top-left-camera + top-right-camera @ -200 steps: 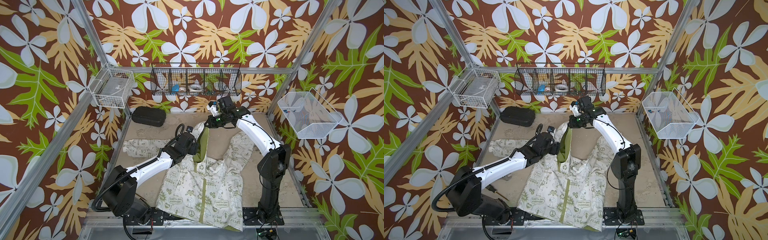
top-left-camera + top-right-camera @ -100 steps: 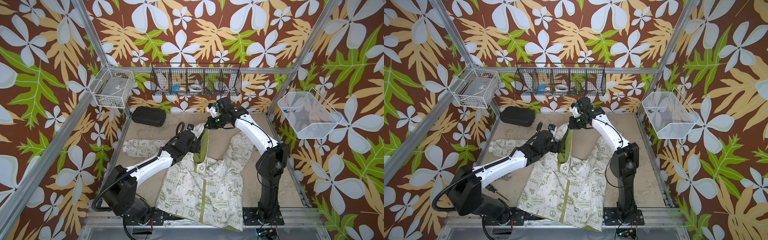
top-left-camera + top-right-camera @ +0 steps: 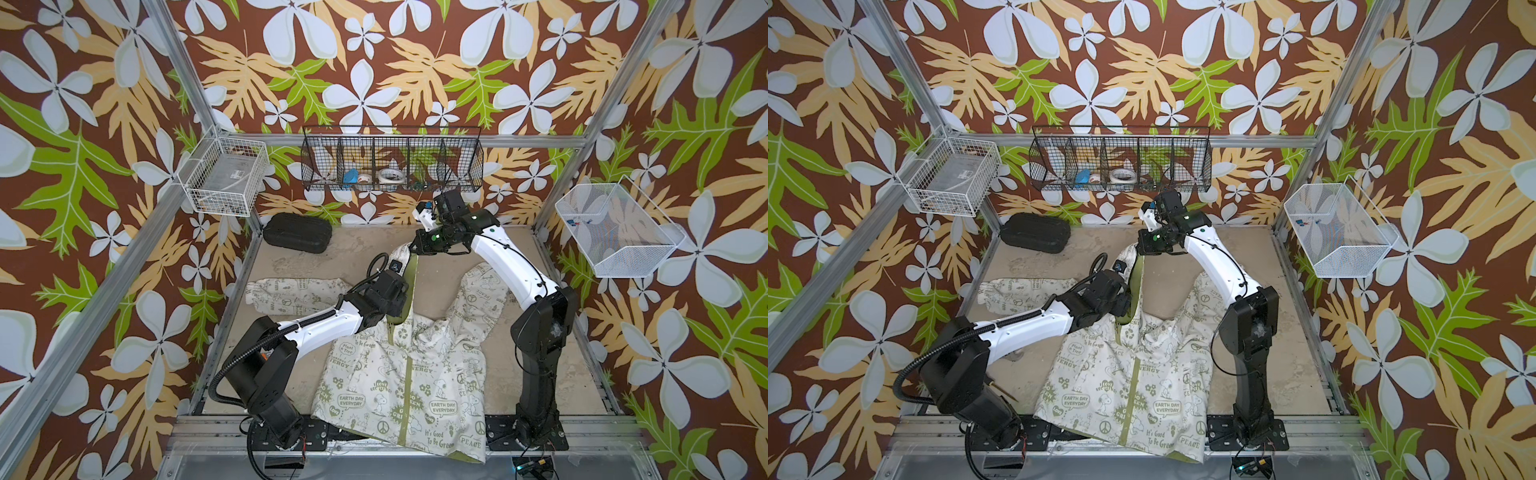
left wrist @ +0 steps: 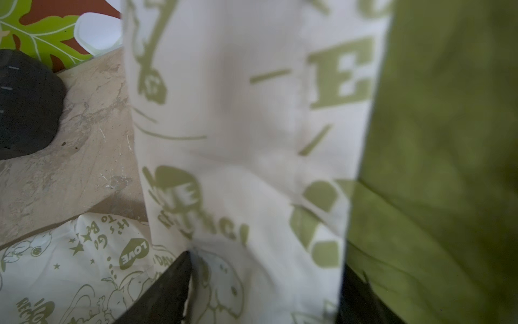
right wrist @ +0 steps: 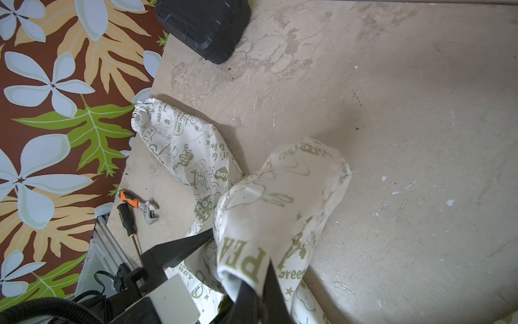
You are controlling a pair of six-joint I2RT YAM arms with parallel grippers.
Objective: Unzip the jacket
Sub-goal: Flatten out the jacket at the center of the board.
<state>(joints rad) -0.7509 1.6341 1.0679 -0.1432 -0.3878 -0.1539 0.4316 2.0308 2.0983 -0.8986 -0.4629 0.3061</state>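
On the worktop (image 3: 457, 266), the jacket (image 3: 399, 374) lies front-up, hem over the near edge. The right end effector (image 3: 412, 251) is clamped on its raised upper edge. The left end effector (image 4: 265, 286) is spread apart astride that green-lined edge, with bare worktop beyond.

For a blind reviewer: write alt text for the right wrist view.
The right gripper pinches a lifted fold of the jacket above the table. One sleeve lies on it; a wrench, a screwdriver and a black case lie nearby.
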